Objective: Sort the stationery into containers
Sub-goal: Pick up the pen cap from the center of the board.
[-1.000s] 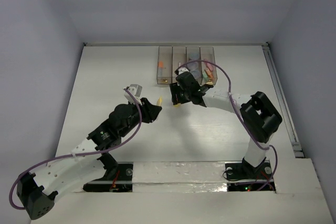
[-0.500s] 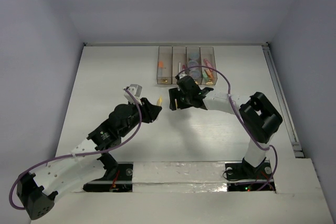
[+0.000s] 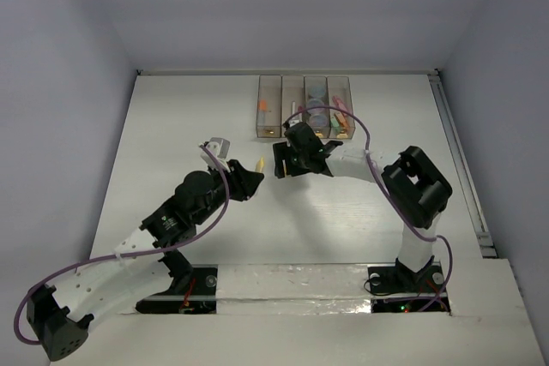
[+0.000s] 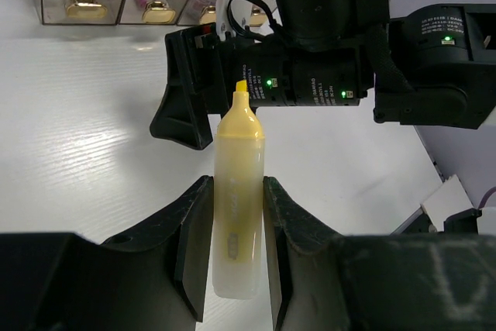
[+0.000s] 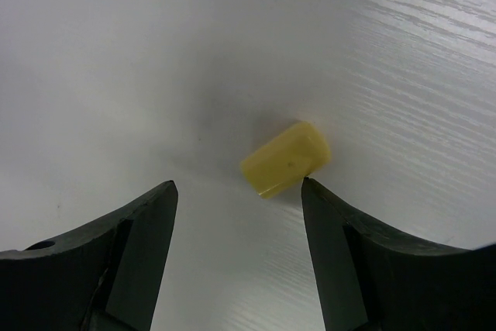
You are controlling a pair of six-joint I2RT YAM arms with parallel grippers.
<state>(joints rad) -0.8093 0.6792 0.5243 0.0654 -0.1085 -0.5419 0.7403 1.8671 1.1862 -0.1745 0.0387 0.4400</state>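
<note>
My left gripper (image 4: 231, 191) is shut on a yellow marker (image 4: 239, 191) with its cap off and its tip pointing away toward the right arm. In the top view the left gripper (image 3: 246, 177) holds the marker (image 3: 260, 164) just left of my right gripper (image 3: 281, 165). My right gripper (image 5: 237, 184) is open over the table, and a small yellow cap (image 5: 285, 159) lies on the table just beyond its right fingertip. The four joined translucent containers (image 3: 304, 107) stand at the back and hold coloured markers and bluish rolls.
The right arm's black wrist (image 4: 310, 52) fills the space directly ahead of the held marker. The bins' front ends with yellow round marks (image 4: 85, 7) show at the left wrist view's upper left. White walls surround the table.
My right gripper has moved a little lower and away from the bins. The left arm has hardly moved.
</note>
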